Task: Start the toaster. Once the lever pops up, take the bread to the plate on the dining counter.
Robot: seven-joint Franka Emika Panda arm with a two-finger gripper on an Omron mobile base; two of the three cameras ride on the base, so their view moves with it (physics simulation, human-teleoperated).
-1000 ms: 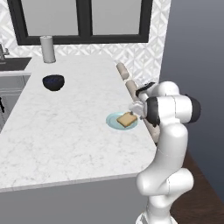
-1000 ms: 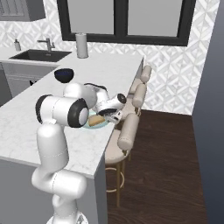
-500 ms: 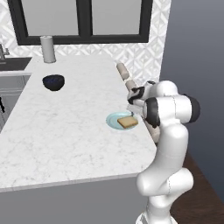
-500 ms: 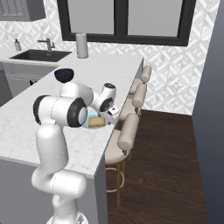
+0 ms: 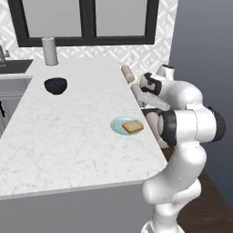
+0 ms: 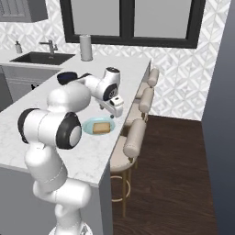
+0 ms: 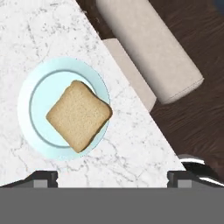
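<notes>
Bread [image 7: 78, 115] lay flat on plate [image 7: 30, 103], near bench [image 5: 68, 132] edge by stools [image 6: 133, 142]. End effector [image 6: 115, 104] above plate, jaws wide, holding nothing. Final step looked done: bread delivered. Next move, likely: lift arm clear without brushing bread.

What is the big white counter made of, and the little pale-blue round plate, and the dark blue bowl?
The broad white counter looks like polished marble: faint grey veins run through the white. The small pale-blue round plate seems glazed ceramic, smooth with a raised ring, though it might be plastic. The dark blue bowl looks glossy, perhaps ceramic or glass; it is too small to say.
</notes>
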